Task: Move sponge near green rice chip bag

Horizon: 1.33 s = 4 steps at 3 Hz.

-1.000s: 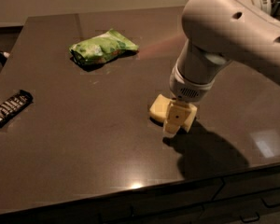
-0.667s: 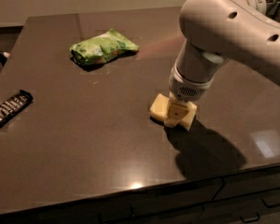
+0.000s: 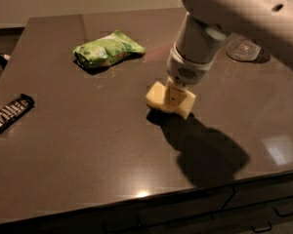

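The pale yellow sponge [image 3: 156,95] is held in my gripper [image 3: 173,101] near the middle of the dark table, a little above the surface, with its shadow just beneath it. One cream finger [image 3: 173,94] crosses the sponge's front face, and the white arm comes down from the upper right. The gripper is shut on the sponge. The green rice chip bag [image 3: 107,50] lies flat on the table, up and to the left of the sponge with a clear gap between them.
A black candy bar wrapper [image 3: 10,112] lies near the table's left edge. A clear glass [image 3: 241,48] stands at the back right, partly behind the arm. A small dark object [image 3: 2,58] sits at the far left edge. The table's front edge [image 3: 136,199] is close.
The gripper has closed down over the sponge and raised it slightly. Sponge and gripper have shifted a little toward the back of the table. The bag and the candy bar have not moved.
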Tool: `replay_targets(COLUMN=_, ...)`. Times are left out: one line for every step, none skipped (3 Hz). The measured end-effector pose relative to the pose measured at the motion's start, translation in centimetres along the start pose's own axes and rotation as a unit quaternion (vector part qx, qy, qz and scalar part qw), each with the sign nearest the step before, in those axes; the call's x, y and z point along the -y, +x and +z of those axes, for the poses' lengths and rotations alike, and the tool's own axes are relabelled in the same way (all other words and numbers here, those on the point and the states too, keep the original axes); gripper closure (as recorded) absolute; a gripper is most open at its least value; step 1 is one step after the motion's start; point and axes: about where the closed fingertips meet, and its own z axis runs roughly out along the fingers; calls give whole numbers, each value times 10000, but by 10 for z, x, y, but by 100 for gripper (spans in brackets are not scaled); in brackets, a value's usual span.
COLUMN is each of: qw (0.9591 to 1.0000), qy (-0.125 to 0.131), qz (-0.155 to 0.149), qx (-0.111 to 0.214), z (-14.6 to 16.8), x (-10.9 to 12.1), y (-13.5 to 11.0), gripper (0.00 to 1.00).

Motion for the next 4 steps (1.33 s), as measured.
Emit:
replay_targets(qw=9994, qy=46, qz=100, qx=328, z=-12, x=21, y=-34, gripper=100)
replay_targets(qw=9988, qy=164, qz=110, qx=439, z=-10, x=42, y=-68, gripper=100)
replay_targets(qw=9982, qy=327, qz=52, qx=492, z=2, x=64, y=-115, gripper=100)
replay_targets(qw=9983, qy=379, qz=17, qx=452, z=16, x=73, y=-136, gripper=100)
